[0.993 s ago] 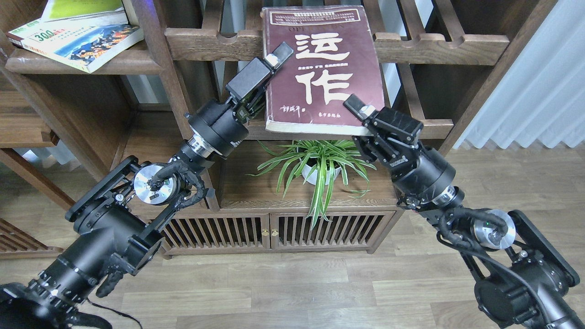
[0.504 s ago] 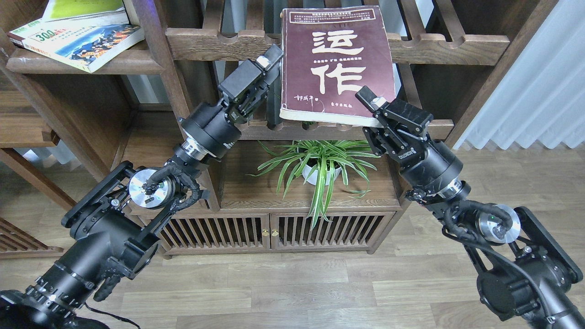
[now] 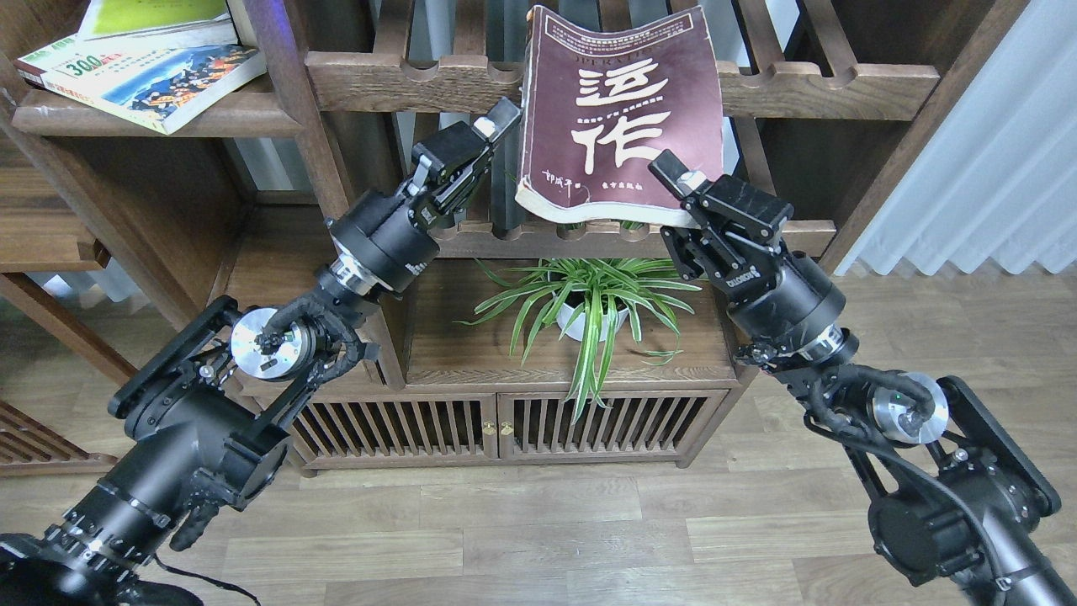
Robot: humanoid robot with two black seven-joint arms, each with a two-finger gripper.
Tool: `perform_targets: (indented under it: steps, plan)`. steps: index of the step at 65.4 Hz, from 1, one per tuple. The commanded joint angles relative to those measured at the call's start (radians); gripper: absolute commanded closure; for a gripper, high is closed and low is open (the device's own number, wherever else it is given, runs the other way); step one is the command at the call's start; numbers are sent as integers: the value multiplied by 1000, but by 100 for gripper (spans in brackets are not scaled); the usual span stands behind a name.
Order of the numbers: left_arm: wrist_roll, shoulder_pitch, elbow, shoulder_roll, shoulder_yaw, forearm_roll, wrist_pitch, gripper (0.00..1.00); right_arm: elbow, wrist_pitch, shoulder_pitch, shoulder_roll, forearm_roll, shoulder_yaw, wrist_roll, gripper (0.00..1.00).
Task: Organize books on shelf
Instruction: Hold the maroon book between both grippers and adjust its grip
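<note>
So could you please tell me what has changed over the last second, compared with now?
The maroon book has shifted right and tipped up, its cover now bowed. The right gripper has kept its hold on the lower right corner. The left gripper, earlier over the cover's left edge, now sits beside it. The two books on the shelf and the plant are unchanged.

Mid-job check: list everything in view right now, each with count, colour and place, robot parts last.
maroon book: 1, maroon with white characters, top centre against the slatted rails, bowed.
cream book: 1, cream, marked 300, on the flat shelf top left.
lime-yellow book: 1, stacked on the cream one.
plant: 1, green, white pot, on the cabinet.
curtain: 1, white, right.
left claw: black, at the book's left edge; grip unclear.
right claw: black, shut on the book's lower right corner.
</note>
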Motion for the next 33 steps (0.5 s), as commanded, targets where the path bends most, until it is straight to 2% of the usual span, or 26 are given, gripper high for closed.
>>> perform_targets:
  steps: [1,4,13,33]
  plan:
    - [-4,9,4,-1,14,36,0,28,2,-6,15,6,-2,-2,0,94]
    - [-9,10,6,-1,11,49,0,18,2,-13,20,7,-2,-2,0,94]
    - [-10,21,7,-1,-4,50,0,2,2,-14,25,7,-2,-2,0,94]
    - [-13,30,27,-1,-29,49,0,1,2,-25,41,23,-4,-5,0,95]
